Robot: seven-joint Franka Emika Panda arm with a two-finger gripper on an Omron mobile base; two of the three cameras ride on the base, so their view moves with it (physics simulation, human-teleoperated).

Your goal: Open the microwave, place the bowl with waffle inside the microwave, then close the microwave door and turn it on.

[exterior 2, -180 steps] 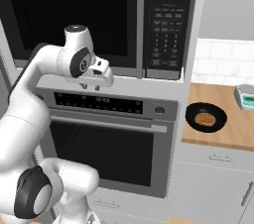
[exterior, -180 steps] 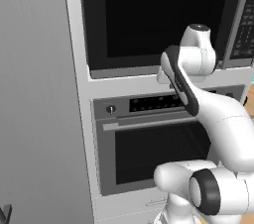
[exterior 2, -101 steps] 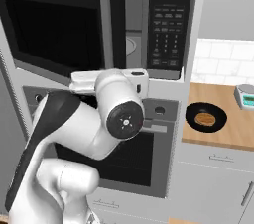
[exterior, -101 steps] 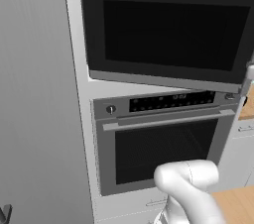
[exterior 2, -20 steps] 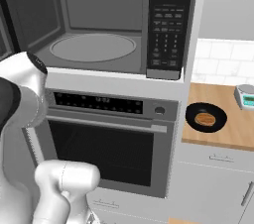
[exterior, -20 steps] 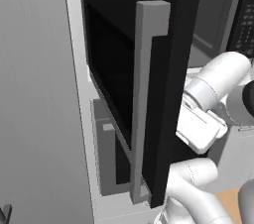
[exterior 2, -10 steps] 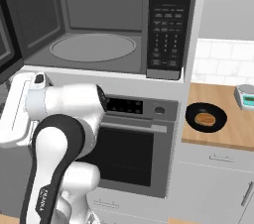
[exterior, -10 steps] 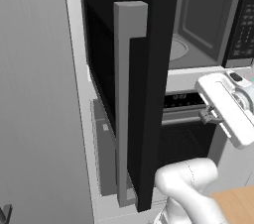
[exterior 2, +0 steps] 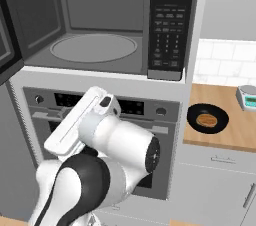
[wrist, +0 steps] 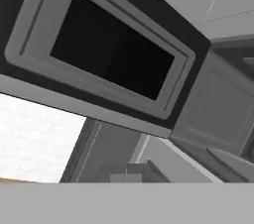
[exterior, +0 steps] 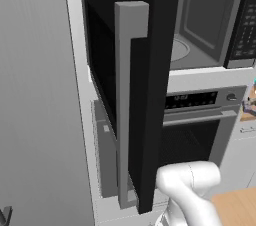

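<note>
Right base view puts the white arm point(exterior 2: 107, 155) nearest, bulking up from the lower left in front of the oven point(exterior 2: 165, 120) with its dark control strip and knobs; the gripper itself shows as the white hand angled up near the oven controls, and its jaws are pressed together with nothing seen between them. Behind the arm, the microwave point(exterior 2: 172, 22) stands open, its grey interior bare around the round turntable point(exterior 2: 94, 47), the black keypad strip on its right side. Left base view shows the microwave door point(exterior: 150, 95) swung well out toward the camera, edge-on, its tall grey vertical handle point(exterior: 127, 100) facing the viewer. To the right, on the wooden counter point(exterior 2: 245, 130) beside the oven column, sits the black bowl point(exterior 2: 207, 118) with the waffle point(exterior 2: 206, 119) in it, near a small kitchen scale point(exterior 2: 246, 97) farther back against the white tiled wall.
</note>
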